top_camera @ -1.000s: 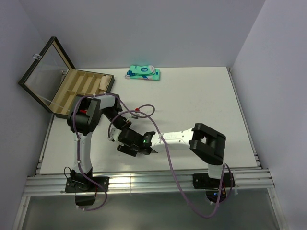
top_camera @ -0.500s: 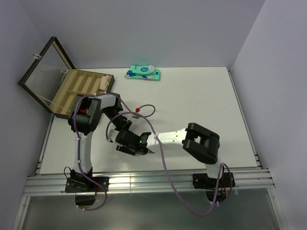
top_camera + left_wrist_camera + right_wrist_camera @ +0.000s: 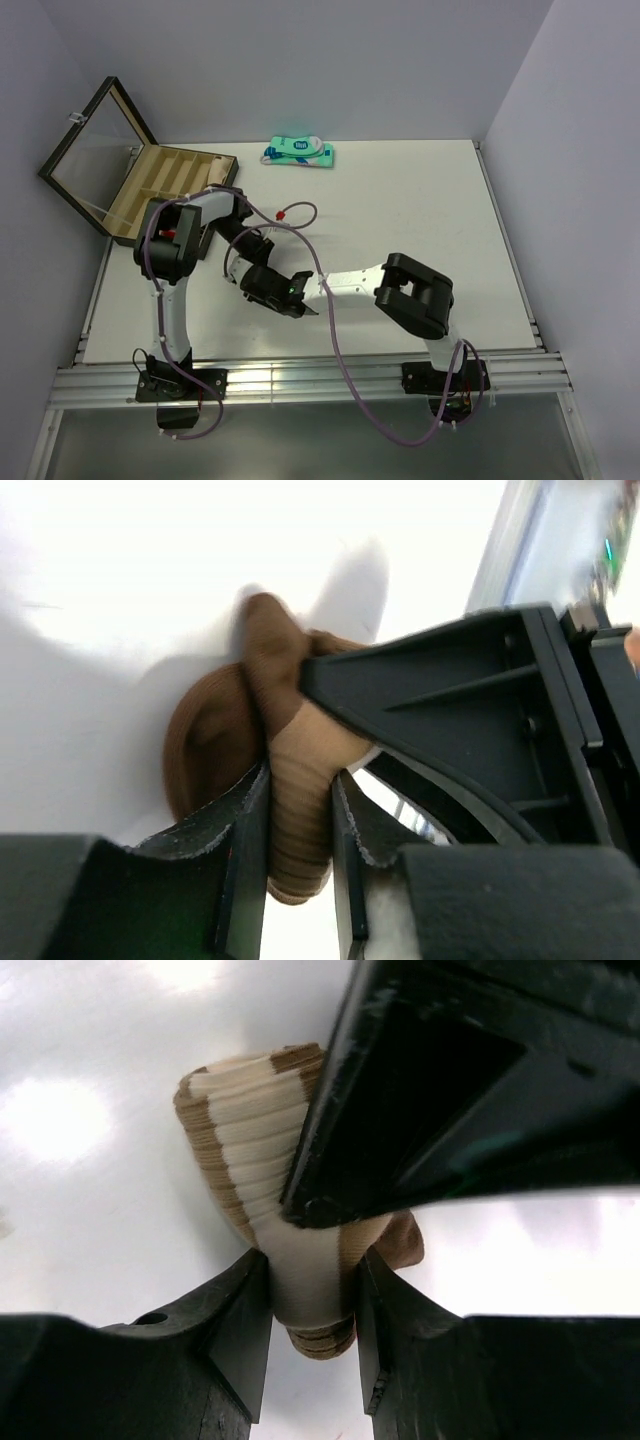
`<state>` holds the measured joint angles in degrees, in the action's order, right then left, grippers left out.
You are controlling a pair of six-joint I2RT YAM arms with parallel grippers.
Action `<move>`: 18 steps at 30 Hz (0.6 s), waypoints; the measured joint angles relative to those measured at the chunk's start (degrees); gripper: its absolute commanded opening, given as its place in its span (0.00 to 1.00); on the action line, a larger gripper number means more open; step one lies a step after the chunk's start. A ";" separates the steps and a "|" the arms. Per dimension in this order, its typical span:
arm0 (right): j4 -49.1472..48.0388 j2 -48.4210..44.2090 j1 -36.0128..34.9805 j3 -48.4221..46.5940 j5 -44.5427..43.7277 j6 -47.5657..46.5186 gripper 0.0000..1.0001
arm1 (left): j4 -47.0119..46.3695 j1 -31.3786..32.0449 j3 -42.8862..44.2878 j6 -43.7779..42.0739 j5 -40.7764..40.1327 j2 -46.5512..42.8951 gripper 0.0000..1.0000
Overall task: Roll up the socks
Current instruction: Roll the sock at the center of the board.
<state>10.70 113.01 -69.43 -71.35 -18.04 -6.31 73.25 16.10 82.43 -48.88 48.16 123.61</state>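
The brown sock with tan bands (image 3: 290, 810) is bunched up between both grippers near the table's front left. My left gripper (image 3: 298, 830) is shut on its brown end, as the left wrist view shows. My right gripper (image 3: 312, 1305) is shut on its cream and tan banded part (image 3: 250, 1130). In the top view the two grippers (image 3: 268, 282) meet and hide the sock. The black striped sock is not in view.
An open wooden case (image 3: 150, 185) with compartments stands at the back left. A flat teal-and-white package (image 3: 298, 152) lies at the back edge. The white table (image 3: 420, 200) stretches out to the right. Purple cables loop over the arms.
Both grippers have moved together a little away from the front edge, still holding the sock. The right arm's elbow has moved left.
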 measured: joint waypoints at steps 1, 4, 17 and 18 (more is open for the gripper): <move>-0.52 0.17 0.52 0.02 -0.39 0.79 0.00 | -1.79 -0.44 0.24 2.47 -0.04 -0.63 0.31; -2.23 0.61 2.16 0.02 -1.44 3.08 0.00 | -8.24 -1.81 0.26 10.93 -0.44 -3.32 0.32; -1.53 0.81 6.03 -1.09 2.29 13.44 0.00 | -42.93 -13.33 -4.22 49.51 -15.82 -16.70 0.41; -1.55 0.74 6.43 -1.09 3.06 14.23 0.00 | -44.09 -13.57 -5.38 51.21 -17.00 -17.40 0.42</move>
<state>9.15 113.75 -63.00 -72.44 -14.98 7.92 29.17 2.52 77.06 2.33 31.16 106.21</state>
